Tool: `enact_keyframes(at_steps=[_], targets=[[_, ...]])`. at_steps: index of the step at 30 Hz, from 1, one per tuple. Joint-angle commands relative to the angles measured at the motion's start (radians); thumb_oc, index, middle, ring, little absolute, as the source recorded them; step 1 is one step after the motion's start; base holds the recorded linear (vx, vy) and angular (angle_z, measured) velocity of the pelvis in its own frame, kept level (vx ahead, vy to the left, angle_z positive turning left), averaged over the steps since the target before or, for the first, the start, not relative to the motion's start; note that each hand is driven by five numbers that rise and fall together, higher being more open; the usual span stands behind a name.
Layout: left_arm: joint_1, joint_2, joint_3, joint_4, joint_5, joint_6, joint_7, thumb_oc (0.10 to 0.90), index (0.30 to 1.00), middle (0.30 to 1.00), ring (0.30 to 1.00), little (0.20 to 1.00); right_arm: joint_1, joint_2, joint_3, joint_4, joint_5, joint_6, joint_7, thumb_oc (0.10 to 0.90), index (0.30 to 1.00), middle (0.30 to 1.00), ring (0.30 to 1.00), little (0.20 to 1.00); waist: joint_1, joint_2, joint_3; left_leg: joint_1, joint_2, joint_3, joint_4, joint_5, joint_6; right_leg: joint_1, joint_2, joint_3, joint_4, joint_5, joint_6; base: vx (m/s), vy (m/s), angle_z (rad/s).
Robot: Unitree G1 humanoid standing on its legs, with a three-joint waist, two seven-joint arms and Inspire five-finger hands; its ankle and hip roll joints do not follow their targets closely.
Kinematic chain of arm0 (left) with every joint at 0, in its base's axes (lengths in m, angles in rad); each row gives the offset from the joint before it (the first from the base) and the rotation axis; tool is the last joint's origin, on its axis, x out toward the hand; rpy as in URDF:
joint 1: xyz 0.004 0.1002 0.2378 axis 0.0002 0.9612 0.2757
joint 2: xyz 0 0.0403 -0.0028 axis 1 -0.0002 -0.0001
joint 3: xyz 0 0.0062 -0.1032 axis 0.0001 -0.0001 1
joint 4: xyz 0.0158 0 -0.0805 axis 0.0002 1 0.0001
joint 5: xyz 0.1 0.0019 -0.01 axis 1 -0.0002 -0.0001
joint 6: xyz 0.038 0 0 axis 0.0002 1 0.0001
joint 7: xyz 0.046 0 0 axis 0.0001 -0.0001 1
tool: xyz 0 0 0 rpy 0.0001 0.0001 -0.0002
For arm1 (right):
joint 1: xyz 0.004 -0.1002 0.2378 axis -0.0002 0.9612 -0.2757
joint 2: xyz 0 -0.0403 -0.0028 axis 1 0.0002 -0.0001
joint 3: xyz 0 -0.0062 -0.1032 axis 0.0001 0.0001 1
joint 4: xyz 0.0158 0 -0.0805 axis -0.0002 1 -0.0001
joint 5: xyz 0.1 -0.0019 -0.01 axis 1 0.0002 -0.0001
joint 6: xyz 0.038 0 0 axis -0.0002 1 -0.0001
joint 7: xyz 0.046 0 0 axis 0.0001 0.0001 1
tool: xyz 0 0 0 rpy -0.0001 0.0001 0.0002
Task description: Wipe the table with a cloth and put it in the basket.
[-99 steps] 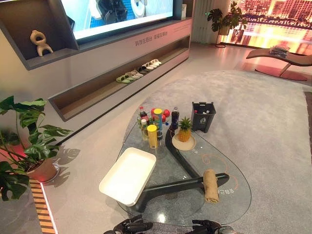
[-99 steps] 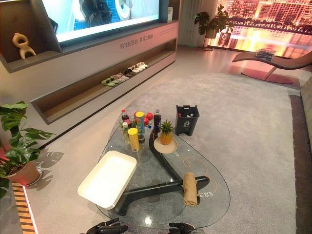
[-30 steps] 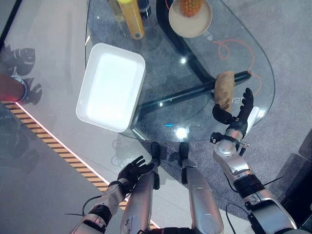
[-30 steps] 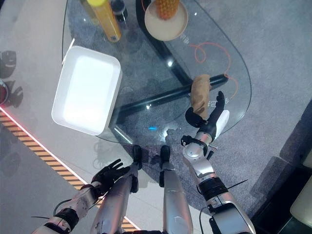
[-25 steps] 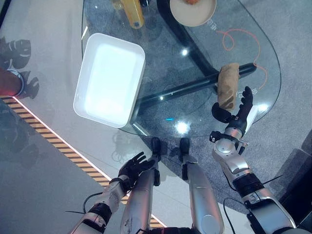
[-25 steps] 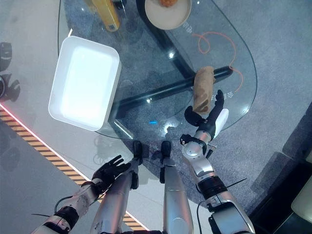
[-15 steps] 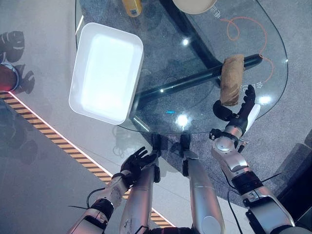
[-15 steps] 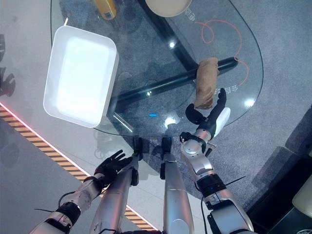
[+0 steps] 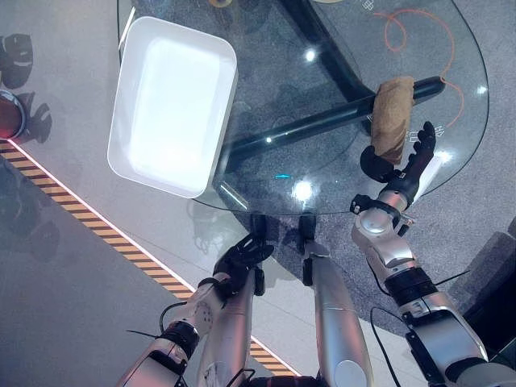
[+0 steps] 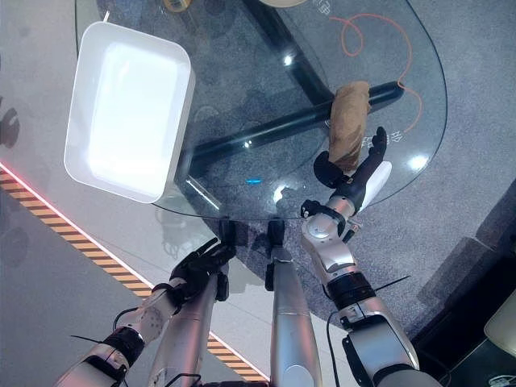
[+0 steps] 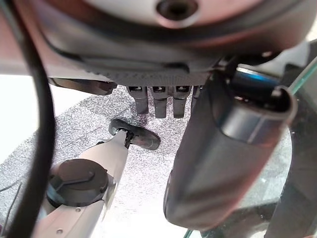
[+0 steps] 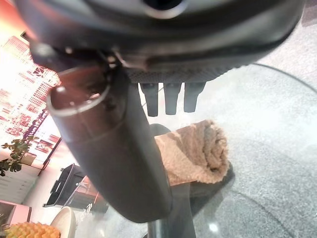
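A rolled brown cloth (image 9: 393, 127) lies on the round glass table (image 9: 339, 181), near its right edge. My right hand (image 9: 407, 165) hovers at the roll's near end, open. Its thumb is close to the end and its fingers (image 12: 166, 99) stretch straight along the cloth's (image 12: 198, 151) right side. Across the table's left side sits a white rectangular basket (image 9: 173, 101) with nothing in it. My left hand (image 9: 242, 262) hangs just above table height in front of the near edge, with its fingers (image 11: 156, 101) relaxed and nothing in it.
A dark forked table base (image 9: 322, 121) shows through the glass. An orange looped line (image 9: 419, 24) marks the glass beyond the cloth. A yellow-and-black striped strip (image 9: 81, 216) crosses the floor at the left, by a red pot (image 9: 6, 113). Grey carpet lies under the table.
The camera has tipped down from a view of the room to one straight over the table. My right hand has crept forward along the cloth's right side. My left hand has drawn in towards the leg.
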Motion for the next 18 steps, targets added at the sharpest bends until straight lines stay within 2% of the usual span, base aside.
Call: enact_keyframes(at_steps=[1, 8, 13, 18], targets=[[0.069, -0.021, -0.031, -0.023, -0.008, 0.030, -0.021, 0.800, 0.900, 0.900, 0.900, 0.900, 0.002, -0.068, -0.060, -0.068, -0.015, -0.056, -0.046, 0.800, 0.900, 0.900, 0.900, 0.900, 0.014, 0.000, -0.019, -0.091, -0.014, -0.010, 0.218, -0.130, 0.021, -0.003, -0.011, -0.016, -0.137, 0.110, 0.053, 0.03, 0.007, 0.05], [0.062, -0.021, -0.034, -0.018, -0.020, 0.031, -0.014, 0.800, 0.900, 0.900, 0.900, 0.900, -0.026, -0.075, -0.055, -0.059, -0.021, -0.049, -0.045, 0.800, 0.900, 0.900, 0.900, 0.900, 0.019, 0.005, -0.019, -0.126, -0.018, -0.019, 0.230, -0.129, 0.024, -0.042, -0.011, -0.011, -0.127, 0.116, 0.056, 0.04, 0.014, 0.05], [0.059, -0.017, -0.041, -0.020, -0.016, 0.038, -0.019, 0.800, 0.900, 0.900, 0.900, 0.900, -0.054, -0.093, -0.059, -0.019, 0.025, -0.018, -0.050, 0.800, 0.900, 0.900, 0.900, 0.900, 0.025, 0.010, -0.019, -0.157, -0.022, -0.026, 0.233, -0.125, 0.024, -0.076, -0.017, -0.010, -0.127, 0.127, 0.060, 0.04, 0.003, 0.02], [0.058, -0.016, -0.044, -0.025, -0.012, 0.044, -0.023, 0.800, 0.900, 0.900, 0.900, 0.900, -0.058, -0.091, -0.057, 0.020, 0.070, -0.021, -0.057, 0.800, 0.900, 0.900, 0.900, 0.900, 0.029, 0.011, -0.019, -0.178, -0.024, -0.030, 0.241, -0.129, 0.028, -0.100, -0.017, -0.008, -0.118, 0.128, 0.061, 0.02, 0.007, 0.02]])
